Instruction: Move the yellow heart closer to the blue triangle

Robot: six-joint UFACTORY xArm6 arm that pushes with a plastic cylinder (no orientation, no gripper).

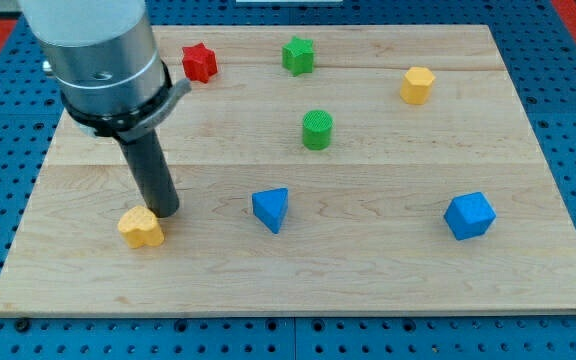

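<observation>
The yellow heart (pixel 141 227) lies flat near the view's bottom left, apart from the blue triangle (pixel 271 209) to its right.

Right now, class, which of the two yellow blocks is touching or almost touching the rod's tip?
The yellow heart at the view's lower left: my tip sits right beside it. The other yellow block lies far off, upper right.
</observation>
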